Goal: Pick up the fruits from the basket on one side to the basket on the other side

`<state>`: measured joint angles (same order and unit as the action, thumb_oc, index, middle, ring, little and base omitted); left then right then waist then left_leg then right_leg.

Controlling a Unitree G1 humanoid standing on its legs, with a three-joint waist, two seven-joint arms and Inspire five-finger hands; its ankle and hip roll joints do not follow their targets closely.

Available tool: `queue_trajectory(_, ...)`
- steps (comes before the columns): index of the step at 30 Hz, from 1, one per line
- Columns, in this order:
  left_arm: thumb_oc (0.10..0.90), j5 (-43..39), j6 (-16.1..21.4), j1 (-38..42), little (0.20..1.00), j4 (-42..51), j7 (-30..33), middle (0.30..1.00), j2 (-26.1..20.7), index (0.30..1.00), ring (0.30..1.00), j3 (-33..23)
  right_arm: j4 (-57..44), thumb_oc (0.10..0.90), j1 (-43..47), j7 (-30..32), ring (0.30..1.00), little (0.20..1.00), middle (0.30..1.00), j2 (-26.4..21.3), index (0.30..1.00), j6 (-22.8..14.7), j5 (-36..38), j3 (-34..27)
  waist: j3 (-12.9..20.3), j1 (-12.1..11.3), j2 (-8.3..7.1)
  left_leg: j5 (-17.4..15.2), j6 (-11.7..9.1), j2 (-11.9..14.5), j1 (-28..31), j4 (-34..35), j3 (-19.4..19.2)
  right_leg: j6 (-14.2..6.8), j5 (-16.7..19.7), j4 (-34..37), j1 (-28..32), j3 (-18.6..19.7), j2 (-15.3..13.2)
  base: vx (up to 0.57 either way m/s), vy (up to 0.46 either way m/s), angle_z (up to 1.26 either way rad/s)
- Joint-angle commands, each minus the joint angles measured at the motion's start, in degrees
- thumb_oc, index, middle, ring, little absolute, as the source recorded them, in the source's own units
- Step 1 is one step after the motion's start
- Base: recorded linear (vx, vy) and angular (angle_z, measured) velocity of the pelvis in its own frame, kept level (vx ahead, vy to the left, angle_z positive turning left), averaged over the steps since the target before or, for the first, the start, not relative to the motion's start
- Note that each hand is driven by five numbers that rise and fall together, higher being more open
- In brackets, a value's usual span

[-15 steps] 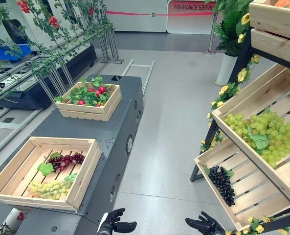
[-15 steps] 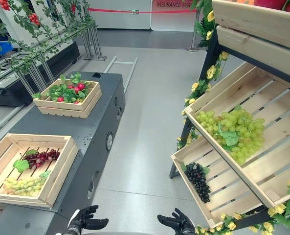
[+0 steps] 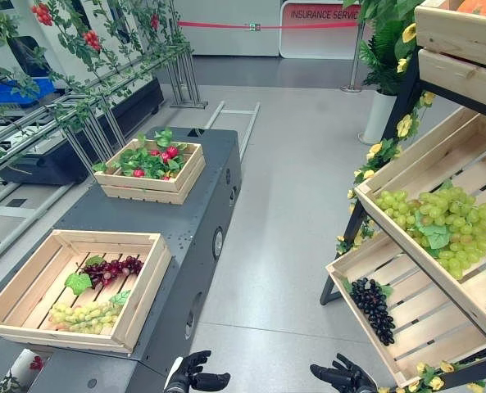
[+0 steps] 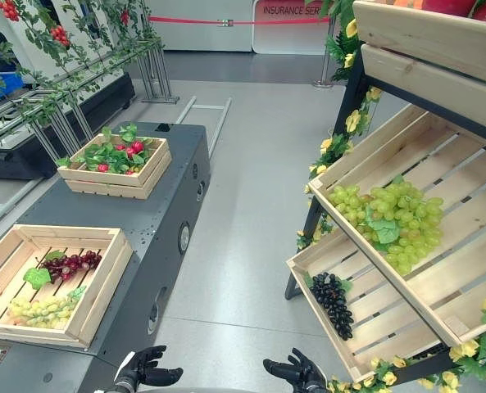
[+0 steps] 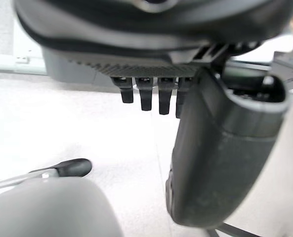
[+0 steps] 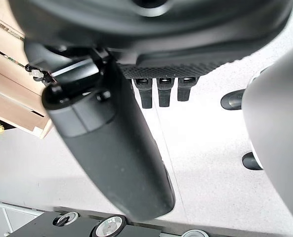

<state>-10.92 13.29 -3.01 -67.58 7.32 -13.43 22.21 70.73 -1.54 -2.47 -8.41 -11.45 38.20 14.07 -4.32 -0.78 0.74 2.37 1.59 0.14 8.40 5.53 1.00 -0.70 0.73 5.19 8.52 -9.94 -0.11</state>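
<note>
On the dark table at my left stands a wooden crate [image 3: 148,282] holding a purple grape bunch [image 3: 111,267] and a green grape bunch [image 3: 83,315]. A slanted wooden shelf rack on my right carries a large green grape bunch [image 3: 439,221] in its upper tray [image 3: 406,160] and a black grape bunch [image 3: 372,307] in its lower tray [image 3: 423,327]. My left hand [image 3: 195,375] and right hand [image 3: 345,377] hang low over the floor between table and rack. Both are open with relaxed fingers and hold nothing.
A second crate [image 3: 150,190] with red fruits and green leaves sits farther back on the table [image 3: 202,221]. Yellow flowers [image 3: 374,155] trim the rack. A plant trellis [image 3: 103,90] runs along the left. Grey floor [image 3: 283,205] lies between table and rack.
The whole picture has hardly shifted, so the camera did not noticeably move. The hands and the fruits stay where they were.
</note>
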Motion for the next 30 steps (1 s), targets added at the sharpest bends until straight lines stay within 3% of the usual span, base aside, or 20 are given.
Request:
queue_trajectory(1, 0.8, 1.24, 1.69, 5.88, 0.9, -2.93, -0.04, 0.9, 4.86, 0.9, 0.9, 2.97, 2.36, 0.8, 6.74, 1.46, 0.9, 0.9, 0.9, 0.36, 0.9, -2.96, -2.68, 0.68, -2.37, 0.43, 0.45, -6.58, 1.4, -3.64, 2.76, -0.53, -3.41, -0.69, -2.68, -0.33, 2.57, 1.27, -0.27, 0.01, -0.038, 0.0)
queue_trajectory(7, 0.8, 1.04, 2.09, 5.93, 0.9, -2.63, 0.81, 0.9, 4.74, 0.9, 0.9, 3.13, 1.35, 0.8, 7.09, 2.94, 0.9, 0.9, 0.9, 0.11, 0.9, -5.67, -4.0, 1.24, -3.17, 0.78, 0.92, -6.25, 1.35, -3.34, 2.73, -0.53, -3.41, -0.28, -3.36, -1.6, 1.97, 1.37, -0.03, 0.01, -0.064, 0.0)
queue_trajectory(11, 0.8, -0.11, 4.04, 6.64, 0.9, -1.3, 3.53, 0.9, 4.74, 0.9, 0.9, 3.7, 0.26, 0.8, 8.44, 4.48, 0.9, 0.9, 0.9, -1.32, 0.9, -5.42, -5.92, 1.96, -4.82, 0.81, 1.61, -5.49, 1.01, -3.11, 1.51, -1.17, -3.34, 0.6, -3.88, -2.97, -0.01, 1.73, 0.07, -0.04, -0.092, -0.01)
queue_trajectory(14, 0.8, 1.37, 6.63, 7.37, 0.9, -0.87, 7.2, 0.9, 4.88, 0.9, 0.9, 3.67, 0.21, 0.8, 9.37, 5.05, 0.9, 0.9, 0.9, -2.15, 0.9, -5.43, -5.89, 2.11, -6.0, 0.7, 1.45, -6.6, 0.51, -2.88, -0.82, -6.03, -4.38, 1.42, -3.92, -4.23, -1.25, 1.28, -0.19, -0.04, -0.089, -0.02)
queue_trajectory(15, 0.8, 3.19, 7.88, 7.36, 0.9, -0.49, 8.96, 0.9, 4.93, 0.9, 0.9, 3.63, -0.03, 0.8, 9.12, 4.7, 0.9, 0.9, 0.9, -2.35, 0.9, -6.24, -5.9, 1.84, -6.8, 0.72, 0.89, -7.29, -0.15, -2.62, -2.65, -10.89, -5.9, 1.83, -3.69, -4.93, -1.26, 0.63, -0.66, -0.02, -0.128, 0.07)
queue_trajectory(16, 0.8, 4.44, 8.74, 7.22, 0.9, -0.19, 10.07, 0.9, 4.81, 0.9, 0.9, 3.6, -0.68, 0.8, 8.68, 4.57, 0.9, 0.9, 0.9, -2.52, 0.9, -6.98, -6.15, 1.8, -7.5, 0.71, 0.44, -6.26, -1.11, -2.08, -5.03, -15.93, -6.93, 2.17, -3.36, -5.01, -1.04, 0.31, -0.83, -0.01, -0.177, 0.2)
queue_trajectory(17, 0.8, 7.08, 10.34, 7.07, 0.9, 1.0, 13.01, 0.9, 4.47, 0.9, 0.9, 3.58, -2.53, 0.8, 7.74, 5.44, 0.9, 0.9, 0.9, -2.92, 0.9, -9.97, -8.87, 2.27, -8.85, 0.59, 0.02, -2.1, -3.04, -0.77, -10.11, -23.14, -7.8, 2.73, -2.83, -4.75, -0.29, 0.08, -0.87, -0.01, -0.129, 0.31)
queue_trajectory(19, 0.8, 8.21, 11.05, 7.05, 0.9, 2.27, 14.46, 0.9, 4.07, 0.9, 0.9, 3.12, -4.03, 0.8, 7.26, 6.39, 0.9, 0.9, 0.9, -3.38, 0.9, -12.48, -12.02, 3.15, -9.51, 0.41, -0.04, -1.24, -3.53, -0.45, -12.4, -24.96, -8.84, 2.74, -2.85, -4.56, 0.27, -0.29, -1.15, 0.03, -0.046, 0.43)
queue_trajectory(22, 0.8, 11.85, 12.68, 6.75, 0.9, 5.17, 16.38, 0.9, 3.22, 0.9, 0.9, 2.97, -8.21, 0.8, 7.22, 8.2, 0.9, 0.9, 0.9, -4.39, 0.9, -15.68, -16.84, 5.25, -9.65, 0.2, 0.56, -0.59, -3.72, 0.22, -12.54, -18.38, -11.33, 2.16, -3.7, -4.54, 0.69, -1.29, -1.77, 0.08, 0.059, 0.32)
queue_trajectory(25, 0.8, 12.1, 12.45, 7.04, 0.9, 6.93, 14.01, 0.9, 2.58, 0.9, 0.9, 3.68, -13.59, 0.8, 7.32, 9.09, 0.9, 0.9, 0.9, -4.93, 0.9, -16.62, -18.18, 7.7, -9.14, 0.23, 1.52, 4.38, -5.59, 2.02, -11.87, -6.99, -13.76, 1.7, -4.47, -3.54, 1.45, -2.64, -1.29, 0.15, 0.16, 0.34)
queue_trajectory(26, 0.8, 12.44, 11.46, 7.36, 0.9, 6.23, 12.25, 0.9, 2.89, 0.9, 0.9, 4.47, -14.56, 0.8, 7.57, 9.66, 0.9, 0.9, 0.9, -5.23, 0.9, -17.7, -18.4, 8.45, -8.86, 0.57, 1.61, 5.4, -6.52, 2.79, -11.12, -3.42, -16.93, 1.31, -5.19, -2.89, 2.52, -4.03, -1.66, 0.15, 0.172, 0.43)
queue_trajectory(28, 0.8, 11.81, 10.6, 7.56, 0.9, 4.99, 11.91, 0.9, 3.17, 0.9, 0.9, 4.87, -14.12, 0.8, 7.86, 9.96, 0.9, 0.9, 0.9, -5.36, 0.9, -18.32, -18.92, 8.57, -8.51, 0.66, 1.5, 4.13, -6.13, 2.7, -10.54, -3.04, -17.77, 1.13, -5.78, -3.05, 2.83, -4.77, -2.12, 0.15, 0.19, 0.53)
queue_trajectory(30, 0.8, 9.37, 11.07, 7.23, 0.9, 3.31, 11.93, 0.9, 3.25, 0.9, 0.9, 4.53, -13.33, 0.8, 8.0, 10.21, 0.9, 0.9, 0.9, -4.97, 0.9, -18.35, -19.33, 8.98, -7.46, -0.13, 1.36, 2.63, -4.88, 1.44, -8.89, -0.89, -15.86, 0.28, -6.32, -3.59, 3.7, -5.32, -2.89, 0.17, 0.197, 0.27)
